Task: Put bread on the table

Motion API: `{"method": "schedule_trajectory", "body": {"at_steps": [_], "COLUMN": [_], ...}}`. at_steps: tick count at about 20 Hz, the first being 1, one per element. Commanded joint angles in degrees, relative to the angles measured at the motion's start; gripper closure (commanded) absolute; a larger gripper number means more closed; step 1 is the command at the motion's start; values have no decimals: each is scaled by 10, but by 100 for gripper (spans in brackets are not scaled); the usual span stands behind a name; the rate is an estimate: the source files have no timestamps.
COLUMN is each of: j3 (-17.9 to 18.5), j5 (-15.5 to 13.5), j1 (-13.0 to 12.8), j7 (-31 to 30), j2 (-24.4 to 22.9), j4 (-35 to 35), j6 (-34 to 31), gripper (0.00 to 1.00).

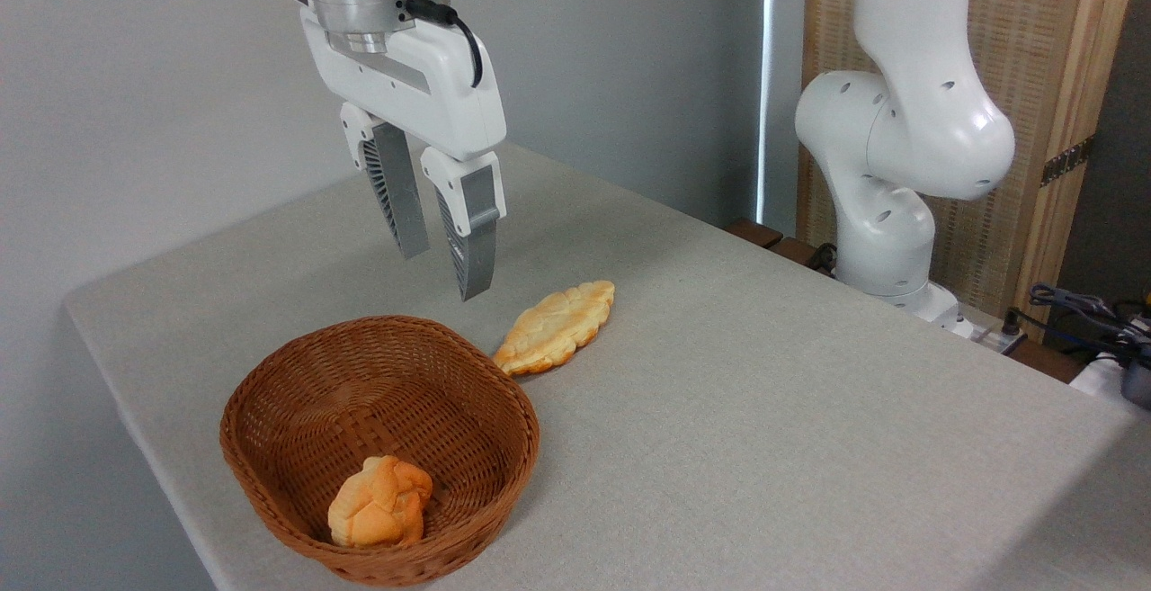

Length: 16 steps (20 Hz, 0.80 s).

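Note:
The bread [380, 502], a small lumpy golden-orange bun with knotted folds, lies inside the brown wicker basket [270, 375] near its front wall. The basket stands on the light grey table [764, 411]. My gripper [442, 274] hangs in the air above the basket's far rim, well above the bread and apart from it. Its two grey fingers point down with a gap between them, open and holding nothing.
A long flat leaf-shaped pale-yellow bread [557, 326] lies on the table just right of the basket's far rim. The arm's white base [899, 150] rises past the table's right edge, with cables [1079, 308] beside it. A grey wall stands behind.

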Motion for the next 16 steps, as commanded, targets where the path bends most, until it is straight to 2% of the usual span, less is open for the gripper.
{"method": "schedule_trajectory", "body": {"at_steps": [1, 16], "j3": [1, 1], "j5": [5, 5], "j1": [1, 1], "j7": [-6, -6], "j2": [2, 2], "j4": [2, 1], "j6": [-9, -1], "gripper": [0, 0]}}
